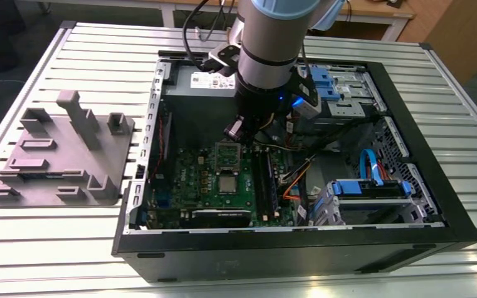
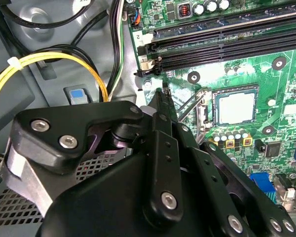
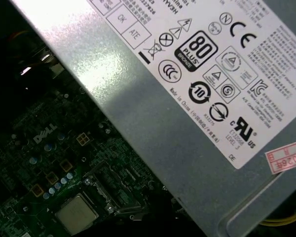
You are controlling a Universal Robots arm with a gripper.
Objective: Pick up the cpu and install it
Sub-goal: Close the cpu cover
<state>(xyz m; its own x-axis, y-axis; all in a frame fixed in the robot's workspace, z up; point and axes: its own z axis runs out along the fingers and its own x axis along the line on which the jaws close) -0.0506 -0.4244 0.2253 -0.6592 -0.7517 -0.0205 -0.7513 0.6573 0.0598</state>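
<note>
My tool (image 1: 233, 133), clenched on nothing, hangs above the green motherboard (image 1: 181, 186), with the cpu (image 1: 226, 183) seated there at six o'clock from it in the exterior view.

**Cpu sits in its socket**

The cpu (image 2: 235, 107) lies flat in the socket (image 2: 213, 109) on the green board (image 2: 286, 98), pale top up. The gripper (image 2: 163, 95) hangs just beside the socket, its black fingers (image 2: 160, 128) pressed together (nothing between them). Black memory slots (image 2: 222, 47) run beyond the socket. Yellow cables (image 2: 59, 58) loop over the grey case.
</note>
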